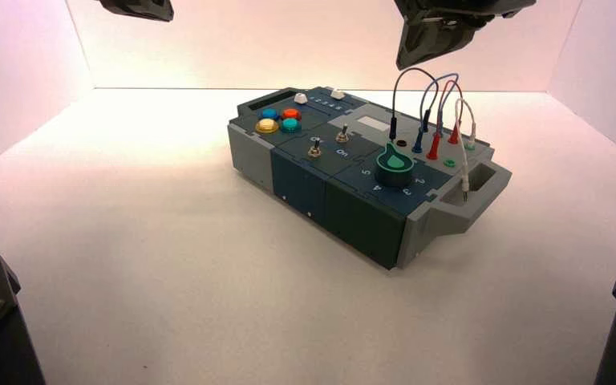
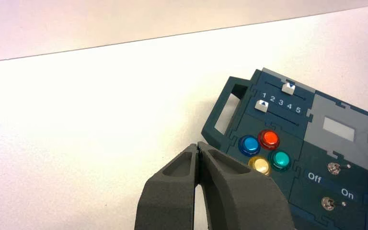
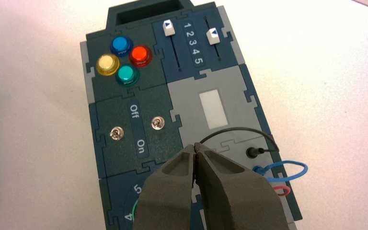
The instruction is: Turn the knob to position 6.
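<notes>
Right end effector (image 3: pixel 195 146), closed and empty, above the box's far right; open before straddling knob (image 1: pixel 395 165); left end effector (image 2: pixel 198 144) idles far left, closed, empty.

White table (image 1: pixel 168 281) fills lower frame. Pinkish wall (image 1: pixel 289 48) across top; 2 side walls, upper left and right.

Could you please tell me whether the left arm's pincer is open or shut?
Shut: in the left wrist view, the left pincer has its two tips pressed together, with nothing between them.

Left pincer (image 2: pixel 198 143) shut; right pincer (image 3: pixel 195 145) shut, raised.
</notes>
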Tool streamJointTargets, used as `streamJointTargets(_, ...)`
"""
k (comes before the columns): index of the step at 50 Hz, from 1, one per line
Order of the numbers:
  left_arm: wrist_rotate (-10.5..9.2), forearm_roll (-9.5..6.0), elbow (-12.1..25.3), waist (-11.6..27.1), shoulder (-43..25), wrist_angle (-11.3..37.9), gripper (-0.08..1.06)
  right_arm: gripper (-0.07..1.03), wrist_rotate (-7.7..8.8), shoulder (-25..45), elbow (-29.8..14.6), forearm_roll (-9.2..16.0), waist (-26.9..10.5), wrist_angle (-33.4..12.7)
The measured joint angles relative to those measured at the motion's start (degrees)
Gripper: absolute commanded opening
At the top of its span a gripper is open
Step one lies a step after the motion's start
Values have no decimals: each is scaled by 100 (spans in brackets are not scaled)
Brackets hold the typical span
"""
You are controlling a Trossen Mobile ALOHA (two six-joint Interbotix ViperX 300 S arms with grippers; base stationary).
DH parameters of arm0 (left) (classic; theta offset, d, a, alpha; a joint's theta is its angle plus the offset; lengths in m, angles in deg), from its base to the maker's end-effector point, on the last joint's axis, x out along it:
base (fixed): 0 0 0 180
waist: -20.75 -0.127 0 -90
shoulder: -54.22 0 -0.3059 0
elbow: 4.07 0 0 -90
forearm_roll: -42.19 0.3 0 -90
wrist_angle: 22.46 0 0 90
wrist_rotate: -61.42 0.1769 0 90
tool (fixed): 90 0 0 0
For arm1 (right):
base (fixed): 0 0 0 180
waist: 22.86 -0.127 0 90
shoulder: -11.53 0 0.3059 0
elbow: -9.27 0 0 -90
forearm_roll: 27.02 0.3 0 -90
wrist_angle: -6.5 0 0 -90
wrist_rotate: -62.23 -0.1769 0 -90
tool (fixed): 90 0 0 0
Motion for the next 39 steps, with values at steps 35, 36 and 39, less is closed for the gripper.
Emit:
streamJointTargets(35,0,0,0,9,62,-167,-3,-2,-9,316,-149,9,0,-79)
streamJointTargets(36,0,0,9,9,62,-176,-3,-2,0,325,-149,9,-9,-79)
streamJointTargets(39,0,0,0,9,62,-176,-3,-2,-9,352,-149,18,0,-79)
